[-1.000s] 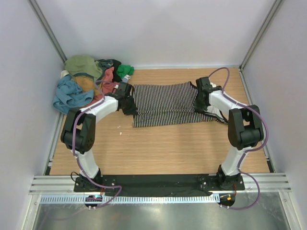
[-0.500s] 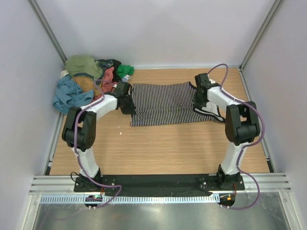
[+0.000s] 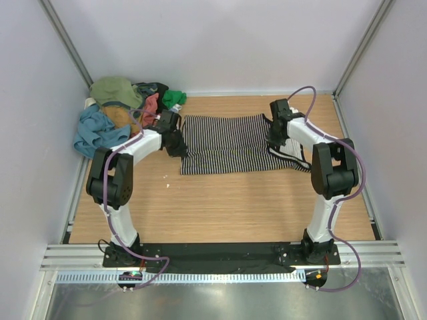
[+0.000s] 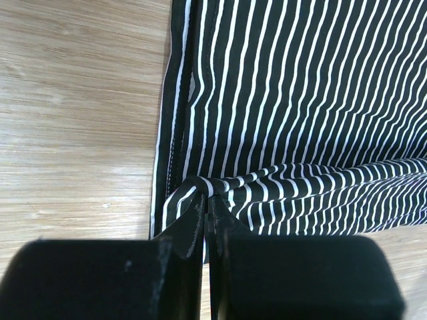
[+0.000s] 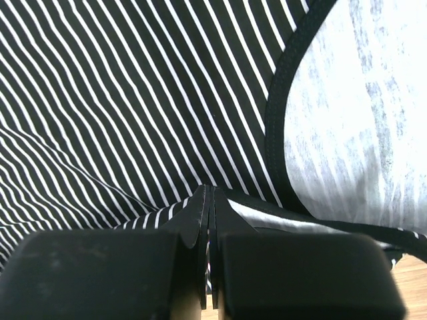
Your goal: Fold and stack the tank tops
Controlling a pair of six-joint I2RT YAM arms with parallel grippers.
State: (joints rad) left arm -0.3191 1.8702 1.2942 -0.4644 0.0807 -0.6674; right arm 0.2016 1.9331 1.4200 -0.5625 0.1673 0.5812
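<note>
The work surface was a table (image 3: 220, 207) with a light wood-grain top, the grain running from left to right. Plain pale walls closed it in on three sides: a back wall (image 3: 213, 40), a left wall (image 3: 30, 147) and a right wall (image 3: 403, 147). Slim aluminium posts (image 3: 67, 40) stood along the two back corners, slanting outward in the overhead view. Along the table's near edge lay a ribbed aluminium rail (image 3: 73, 257), then a white slotted strip (image 3: 220, 277) and a sheet of brushed metal (image 3: 220, 300). The light was soft and even, leaving only faint shadows on the wood.
</note>
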